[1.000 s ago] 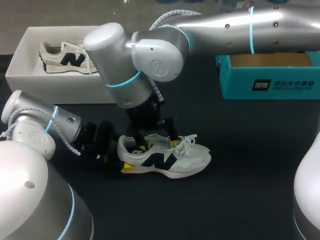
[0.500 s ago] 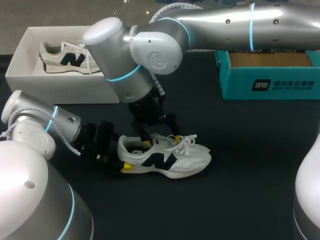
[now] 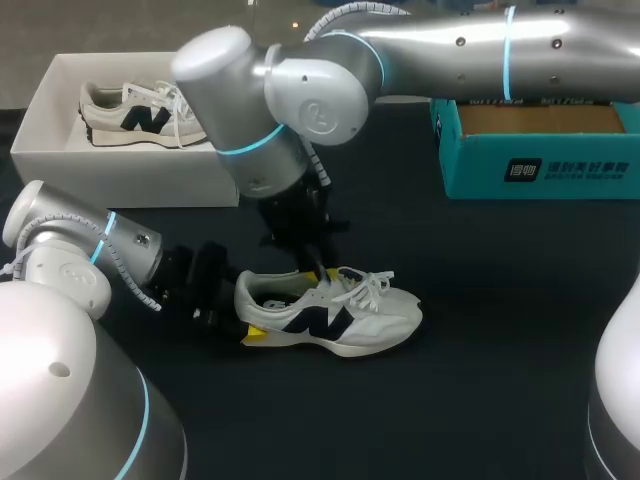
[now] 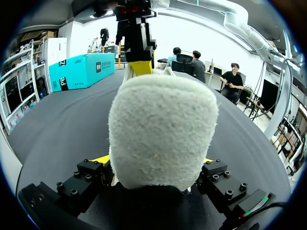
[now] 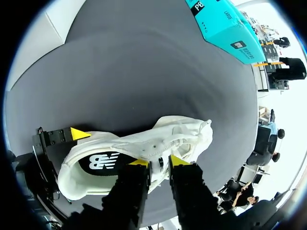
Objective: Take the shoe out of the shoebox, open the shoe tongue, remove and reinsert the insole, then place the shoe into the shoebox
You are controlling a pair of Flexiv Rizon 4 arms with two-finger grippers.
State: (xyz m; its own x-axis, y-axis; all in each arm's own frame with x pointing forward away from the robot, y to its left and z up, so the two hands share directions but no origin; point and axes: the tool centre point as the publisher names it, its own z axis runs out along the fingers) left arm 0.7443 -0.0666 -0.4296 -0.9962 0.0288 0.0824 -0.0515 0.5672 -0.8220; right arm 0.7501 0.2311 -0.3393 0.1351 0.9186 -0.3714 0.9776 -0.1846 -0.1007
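Observation:
A white sneaker with a dark logo lies on its sole on the black table, toe pointing right. My left gripper is at its heel, one yellow-tipped finger on each side and both touching it. My right gripper comes down from above onto the front of the shoe's opening. In the right wrist view its fingers stand close together, closing on the white tongue. The dark insole shows inside the shoe. My right gripper also appears above the heel in the left wrist view.
A white shoebox stands at the back left with a second sneaker in it. A teal box sits at the back right. Bare black table lies in front of and to the right of the shoe.
My right gripper has shifted a little to the right over the shoe's opening and has gone from wide open to closing on the tongue. The left arm and the shoe have stayed put.

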